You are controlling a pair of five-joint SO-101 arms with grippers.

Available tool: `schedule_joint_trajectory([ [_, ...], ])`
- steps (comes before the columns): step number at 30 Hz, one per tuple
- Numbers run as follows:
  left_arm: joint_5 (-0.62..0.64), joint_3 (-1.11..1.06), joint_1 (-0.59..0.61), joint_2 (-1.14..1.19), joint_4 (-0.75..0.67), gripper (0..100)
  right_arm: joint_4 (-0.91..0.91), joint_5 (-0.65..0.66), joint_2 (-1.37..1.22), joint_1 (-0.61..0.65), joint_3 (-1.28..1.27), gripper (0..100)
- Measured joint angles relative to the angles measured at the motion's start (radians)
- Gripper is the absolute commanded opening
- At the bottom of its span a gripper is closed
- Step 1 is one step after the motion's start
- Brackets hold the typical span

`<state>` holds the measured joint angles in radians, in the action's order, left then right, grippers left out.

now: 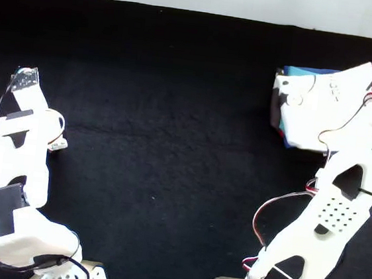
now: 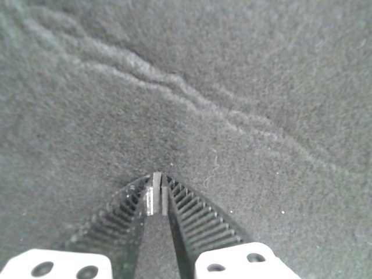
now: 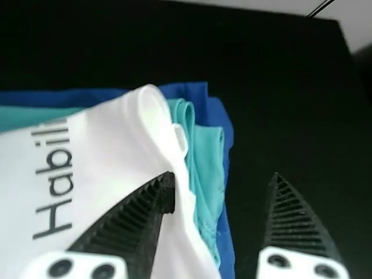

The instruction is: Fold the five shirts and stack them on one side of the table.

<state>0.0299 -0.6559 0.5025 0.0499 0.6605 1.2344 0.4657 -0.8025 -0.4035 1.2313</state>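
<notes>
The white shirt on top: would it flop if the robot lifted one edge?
Probably floppy: the white folded cloth shirt has soft rounded folds, so it would likely droop and unfold. It looks thin, so likely light. Pushed, it may slide off the teal folded shirt beneath rather than roll.

The table cover is fuzzy matt cloth; the shirts are smooth soft fabric.
</notes>
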Motion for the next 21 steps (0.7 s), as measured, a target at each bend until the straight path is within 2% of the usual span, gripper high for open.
schedule_joint_trajectory([
  [3, 0.0, 0.0, -0.003, 0.0, 0.0, 4, 0.0, -0.052, 0.018, 0.017, 0.078, 22.8],
  [6, 0.0, 0.0, -0.003, 0.0, 0.0, 4, 0.032, -0.074, 0.018, 0.075, 0.109, 3.0],
  [7, 0.0, 0.0, -0.003, 0.0, 0.0, 4, 0.052, -0.075, 0.018, 0.101, 0.109, 0.0],
  [9, 0.0, 0.0, -0.003, 0.0, 0.0, 4, 0.083, -0.077, 0.018, 0.153, 0.109, 4.3],
  [13, 0.0, 0.0, -0.003, 0.0, 0.0, 4, 0.087, -0.077, -0.002, 0.192, 0.1, 1.0],
  [16, 0.0, 0.0, -0.003, 0.0, 0.0, 4, 0.058, -0.077, -0.071, 0.153, 0.098, 0.6],
  [21, 0.0, 0.0, -0.003, 0.0, 0.0, 4, -0.117, -0.077, -0.196, 0.046, 0.094, 0.6],
])
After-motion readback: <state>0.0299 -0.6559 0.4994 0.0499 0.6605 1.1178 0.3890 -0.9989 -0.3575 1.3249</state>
